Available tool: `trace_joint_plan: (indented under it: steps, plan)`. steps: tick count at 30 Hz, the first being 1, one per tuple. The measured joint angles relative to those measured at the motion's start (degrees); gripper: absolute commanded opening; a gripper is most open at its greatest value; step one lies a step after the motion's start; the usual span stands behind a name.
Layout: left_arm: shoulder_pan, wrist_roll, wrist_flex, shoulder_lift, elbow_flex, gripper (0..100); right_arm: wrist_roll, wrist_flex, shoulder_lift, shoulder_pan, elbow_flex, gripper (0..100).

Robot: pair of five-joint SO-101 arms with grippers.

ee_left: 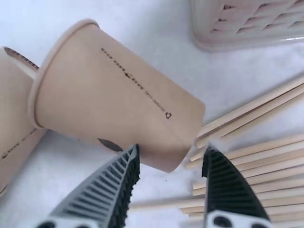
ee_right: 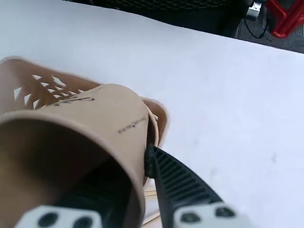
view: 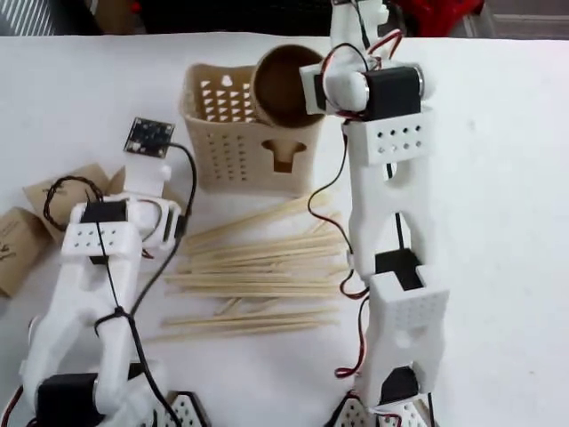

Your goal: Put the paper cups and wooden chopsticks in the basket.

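**High view.** We note the right gripper clenched on the held cup. The cup is tilted, its mouth open to the camera, over the corner of the basket nearest that arm. The chopsticks lie scattered on the table between the arms, their long axes running across from one arm to the other.

**Left wrist view.** The left gripper is released, its jaws spread. The lying cup rests on its side just ahead, base end toward the jaws and long axis slanting away. A second cup touches its rim.

**Right wrist view.** One finger presses the held cup's outer wall and the other looks to be inside. The basket is just beyond. We judge that letting go here risks catching the rim.
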Motion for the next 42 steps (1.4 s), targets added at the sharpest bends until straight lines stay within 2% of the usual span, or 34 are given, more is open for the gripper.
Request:
trace_joint_plan:
  steps: [5,10,13,21,29,33,37,40,42]
  plan:
    - [0.00,0.00,0.00,0.00,0.00,22,0.00,0.00,0.00,0.18,0.00,4.6]
    - [0.00,0.00,0.00,0.00,0.00,22,0.00,-0.97,0.00,-1.49,0.00,22.4]
    - [0.00,0.00,0.00,0.00,0.00,22,-0.09,-2.29,0.00,-2.37,-0.79,29.6]
    - [0.00,0.00,0.00,0.00,0.00,22,-0.09,-8.09,0.00,-2.99,-2.37,30.6]
    - [0.00,0.00,0.00,0.00,0.00,22,-0.09,-9.05,3.34,-2.99,-2.64,30.5]
    - [0.00,0.00,0.00,0.00,0.00,22,-0.09,-6.24,3.34,-2.99,-2.90,29.6]
    - [-0.18,0.00,0.00,-0.26,0.09,22,-0.09,-0.53,3.34,-2.64,-2.90,14.8]
    - [-3.16,0.00,0.26,-0.26,-1.23,22,-0.09,0.26,3.08,-0.79,-2.29,2.3]
    - [-5.71,0.00,2.29,-0.26,-4.48,22,-0.09,0.26,1.85,0.79,-0.44,2.4]
